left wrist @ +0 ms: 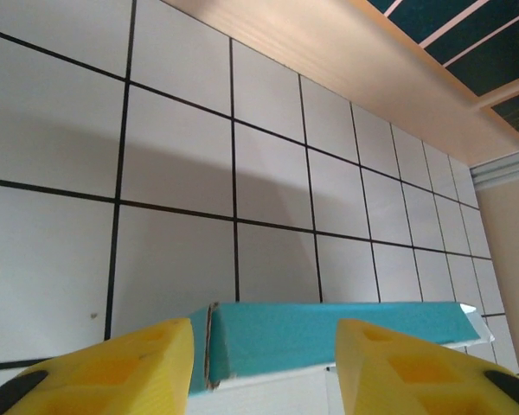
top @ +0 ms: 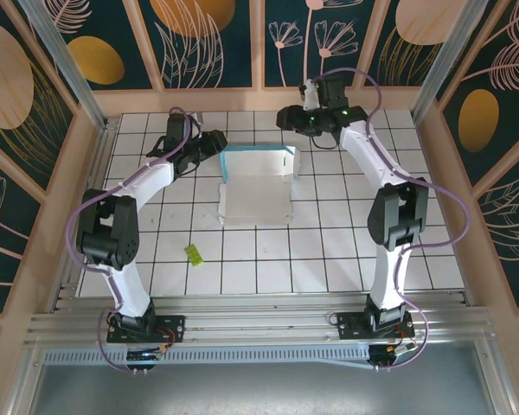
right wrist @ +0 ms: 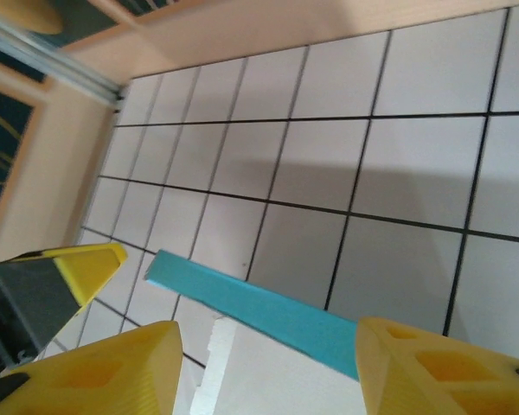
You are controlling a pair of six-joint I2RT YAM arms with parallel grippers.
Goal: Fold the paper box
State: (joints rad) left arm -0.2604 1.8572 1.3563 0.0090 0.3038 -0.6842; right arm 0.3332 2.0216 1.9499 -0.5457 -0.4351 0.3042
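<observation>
Top external: paper box (top: 255, 203) lay open, white inside up.
Left gripper (left wrist: 264, 346): jaws apart.
Right gripper (right wrist: 266, 335): jaws apart.

No text, label, brand, number or sign is legible to me in any of the three views. The paper box (top: 256, 197) presents plain teal and white card with no print. The wall panels (top: 209, 47) bear only leaf, flower and oval patterns. The tiled floor (top: 346, 251) carries only a black grid of lines.
</observation>
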